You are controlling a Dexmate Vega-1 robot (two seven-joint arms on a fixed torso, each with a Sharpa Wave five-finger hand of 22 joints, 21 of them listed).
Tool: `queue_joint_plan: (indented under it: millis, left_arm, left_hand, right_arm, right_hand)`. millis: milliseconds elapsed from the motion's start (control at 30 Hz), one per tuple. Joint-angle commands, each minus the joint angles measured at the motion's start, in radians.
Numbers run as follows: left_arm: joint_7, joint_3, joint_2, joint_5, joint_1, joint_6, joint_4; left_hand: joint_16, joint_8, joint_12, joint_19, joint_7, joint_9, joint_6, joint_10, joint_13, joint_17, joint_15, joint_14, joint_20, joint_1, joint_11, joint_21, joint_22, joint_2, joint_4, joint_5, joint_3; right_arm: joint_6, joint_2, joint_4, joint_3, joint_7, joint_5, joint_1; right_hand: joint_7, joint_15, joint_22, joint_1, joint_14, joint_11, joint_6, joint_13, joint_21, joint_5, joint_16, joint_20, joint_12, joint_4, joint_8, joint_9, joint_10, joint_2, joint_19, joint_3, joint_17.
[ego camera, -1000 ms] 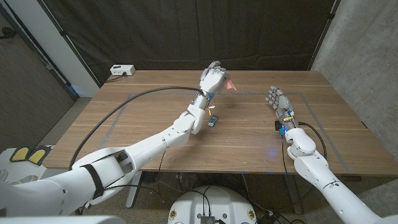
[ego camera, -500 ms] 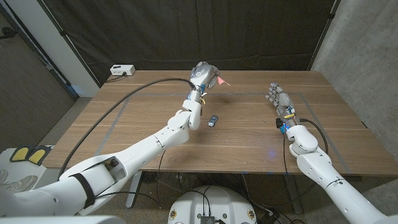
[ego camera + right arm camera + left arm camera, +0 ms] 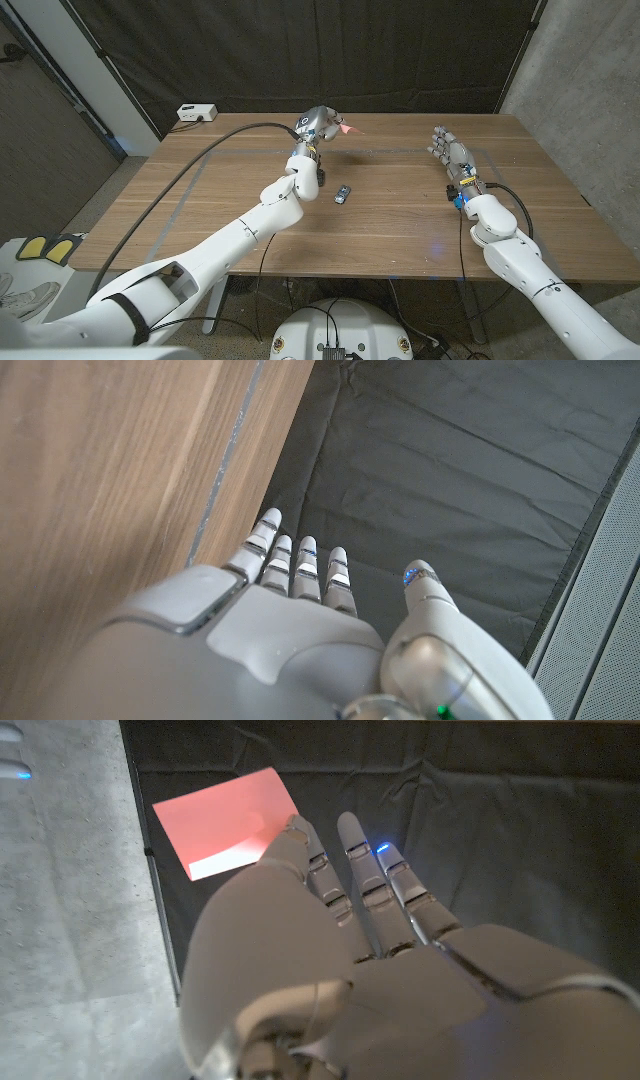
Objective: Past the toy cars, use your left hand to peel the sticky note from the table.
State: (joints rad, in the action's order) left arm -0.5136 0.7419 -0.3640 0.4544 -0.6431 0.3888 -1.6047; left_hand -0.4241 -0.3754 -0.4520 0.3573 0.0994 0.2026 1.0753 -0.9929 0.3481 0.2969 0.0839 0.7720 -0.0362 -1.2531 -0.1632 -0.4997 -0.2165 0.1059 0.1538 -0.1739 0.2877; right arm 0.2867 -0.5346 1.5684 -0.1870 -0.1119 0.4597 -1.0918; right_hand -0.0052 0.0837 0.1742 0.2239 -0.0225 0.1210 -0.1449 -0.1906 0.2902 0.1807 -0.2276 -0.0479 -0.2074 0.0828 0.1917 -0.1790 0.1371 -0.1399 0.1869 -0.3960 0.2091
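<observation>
holding the pink note (image 3: 345, 128) up off the table (image 3: 400, 215) already, the left hand (image 3: 318, 123) sits raised over the far side, past the toy car (image 3: 342, 194) that lies nearer the robot. the bit that matters: the note (image 3: 225, 822) sticks out from the fingertips (image 3: 297, 832), away from the palm and toward the robot's right, pinned by one edge with the rest of the sheet hanging free against the dark curtain (image 3: 300, 50) behind. looks like a light pinch at the tips with the other fingers fairly straight, and the wrist view sees the palm side of the hand, with the thumb tip at the note. the right hand (image 3: 448, 155) is well apart on the other side of the table, standing on its edge with fingers straight and close together, holding nothing. so the peel looks basically done, and any next move is the left arm's job. surface is plain wood with faint tape lines; a white box (image 3: 196, 112) sits at the far left corner, concrete wall on the right.
</observation>
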Motion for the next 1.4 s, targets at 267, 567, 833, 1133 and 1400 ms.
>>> queue_joint_plan:
  millis: [267, 567, 833, 1133, 1400]
  left_arm:
    - [0.139, -0.159, 0.016, -0.378, -0.075, 0.048, -0.105]
    - [0.184, -0.207, 0.0, -0.533, -0.088, 0.118, -0.158]
    - [0.218, -0.216, -0.037, -0.629, -0.078, 0.138, -0.176]
    - [0.234, -0.218, -0.077, -0.692, -0.074, 0.109, -0.174]
    - [0.313, -0.19, -0.141, -0.7, -0.051, -0.012, -0.135]
  left_hand:
    - [0.013, 0.003, -0.041, -0.005, -0.012, 0.006, -0.003, -0.041, 0.147, 0.001, 0.142, 0.01, -0.016, 0.001, -0.045, -0.01, -0.006, 0.014, -0.007, -0.008, 0.006]
    - [0.02, 0.006, -0.041, -0.006, -0.022, 0.007, -0.009, -0.038, 0.15, -0.001, 0.136, 0.01, -0.024, 0.009, -0.046, -0.014, -0.006, 0.016, -0.01, -0.009, 0.007]
    - [0.028, 0.01, -0.038, -0.011, -0.024, 0.008, -0.02, -0.032, 0.153, -0.004, 0.132, 0.008, -0.032, 0.014, -0.046, -0.016, -0.007, 0.018, -0.012, -0.011, 0.009]
    - [0.045, 0.018, -0.033, -0.024, -0.036, 0.009, -0.041, -0.016, 0.159, -0.008, 0.118, -0.005, -0.043, 0.025, -0.043, -0.018, -0.008, 0.022, -0.016, -0.012, 0.012]
    - [0.179, 0.198, 0.201, -0.138, -0.039, -0.008, -0.444, 0.36, 0.063, -0.044, 0.0, -0.277, -0.085, 0.189, 0.065, -0.002, -0.002, -0.052, -0.049, -0.001, -0.071]
  right_arm:
    - [-0.009, -0.021, 0.035, -0.004, -0.011, -0.012, -0.003]
    - [-0.007, -0.019, 0.05, -0.008, -0.023, -0.013, -0.016]
    - [-0.008, -0.016, 0.059, -0.014, -0.034, -0.018, -0.024]
    - [-0.014, -0.012, 0.082, -0.024, -0.062, -0.034, -0.029]
    - [-0.023, -0.004, 0.089, -0.041, -0.084, -0.053, -0.022]
  right_hand:
    - [0.001, -0.001, 0.003, 0.006, -0.003, 0.003, -0.013, -0.003, -0.002, -0.003, -0.001, 0.003, -0.006, 0.004, 0.003, -0.003, 0.011, 0.0, 0.01, -0.001, 0.003]
    - [0.002, 0.001, 0.003, 0.006, -0.003, 0.003, -0.014, -0.003, -0.004, -0.003, 0.0, 0.004, -0.005, 0.004, 0.003, -0.003, 0.012, 0.0, 0.011, 0.0, 0.003]
    - [0.003, 0.001, 0.003, 0.006, -0.003, 0.004, -0.015, -0.003, -0.006, -0.003, 0.0, 0.004, -0.004, 0.004, 0.002, -0.003, 0.012, 0.0, 0.011, 0.0, 0.002]
    - [0.001, 0.003, 0.003, 0.005, -0.003, 0.003, -0.015, -0.003, -0.009, -0.003, 0.001, 0.001, -0.003, 0.004, 0.001, -0.003, 0.012, 0.001, 0.011, 0.002, 0.003]
    - [0.002, 0.002, 0.003, 0.004, -0.003, 0.002, -0.015, -0.003, -0.012, -0.003, 0.002, 0.0, -0.002, 0.004, 0.001, -0.003, 0.011, 0.0, 0.011, 0.002, 0.002]
